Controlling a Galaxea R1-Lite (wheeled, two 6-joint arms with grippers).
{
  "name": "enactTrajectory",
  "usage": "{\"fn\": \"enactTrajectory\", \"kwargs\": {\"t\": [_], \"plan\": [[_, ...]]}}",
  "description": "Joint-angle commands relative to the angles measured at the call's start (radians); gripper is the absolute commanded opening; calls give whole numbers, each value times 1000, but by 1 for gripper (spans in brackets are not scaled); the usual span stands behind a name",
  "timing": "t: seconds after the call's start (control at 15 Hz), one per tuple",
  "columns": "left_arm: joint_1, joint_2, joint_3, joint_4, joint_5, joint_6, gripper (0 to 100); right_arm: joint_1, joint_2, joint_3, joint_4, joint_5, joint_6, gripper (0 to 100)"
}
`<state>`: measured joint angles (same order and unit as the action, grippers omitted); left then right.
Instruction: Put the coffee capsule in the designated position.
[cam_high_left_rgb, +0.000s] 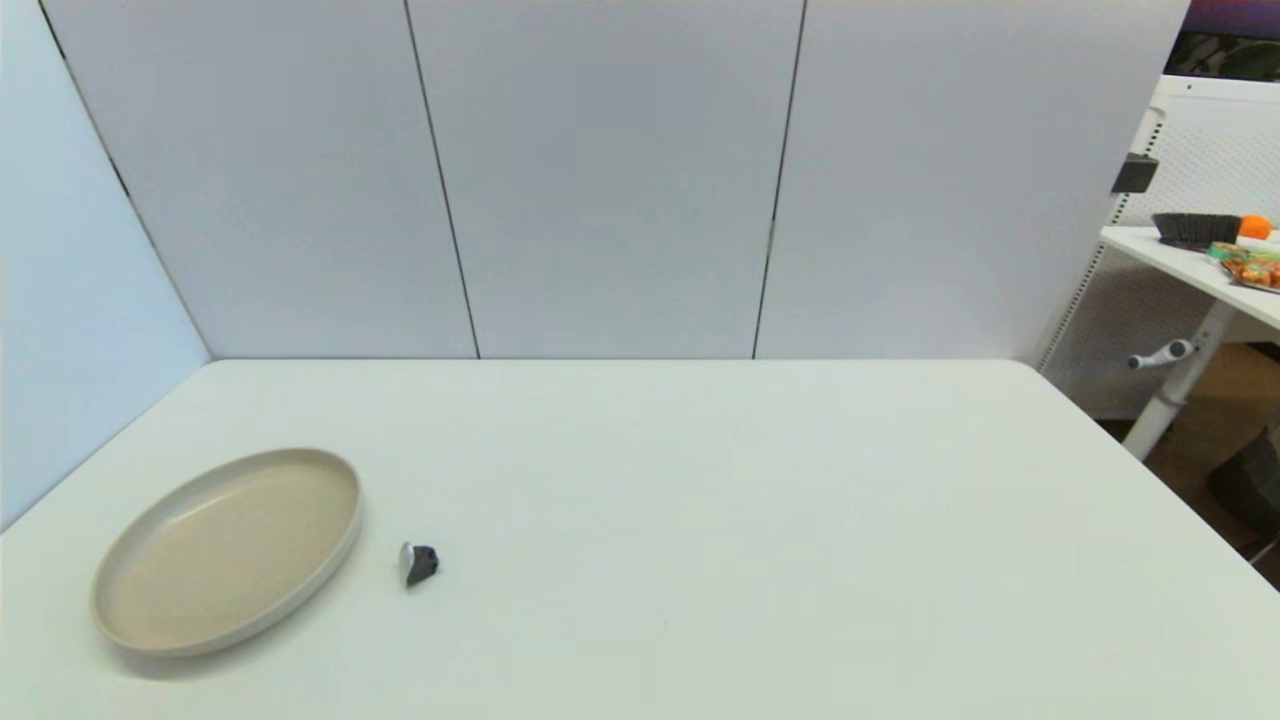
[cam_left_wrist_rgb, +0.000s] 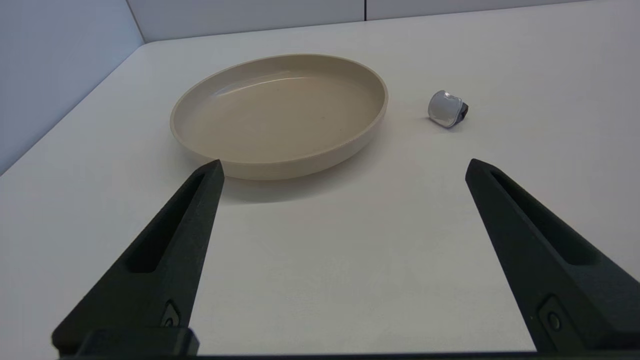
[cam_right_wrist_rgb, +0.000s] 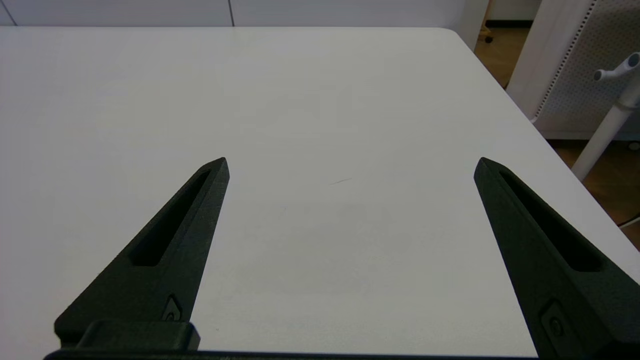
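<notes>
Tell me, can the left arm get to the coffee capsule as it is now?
Probably yes. The left gripper is open with nothing held, and the coffee capsule lies on its side on bare table ahead of it, apart from the plate. Nothing stands between them.

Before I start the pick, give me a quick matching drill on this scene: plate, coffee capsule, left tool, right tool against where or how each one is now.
Things:
1. plate
2. coffee capsule
3. left tool
4. right tool

States:
A. open, over bare table, with no object ahead of it
B. lying on its side on the table, to the right of the plate and apart from it
C. beige, empty, near the table's left edge
D. open, held back from the plate and capsule, touching neither

Pairs: 1-C, 2-B, 3-D, 4-A
</notes>
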<state>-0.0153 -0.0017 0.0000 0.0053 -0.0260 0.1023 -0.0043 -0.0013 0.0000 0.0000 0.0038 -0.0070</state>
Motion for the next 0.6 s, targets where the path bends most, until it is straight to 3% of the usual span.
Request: {"fn": "enactTrajectory", "kwargs": {"t": [0.07,0.6], "plan": [[0,2,3,-1,0,0,100,0,1,0,0,1,1,100],[0,2,3,1,0,0,100,0,1,0,0,-1,7,100]]}}
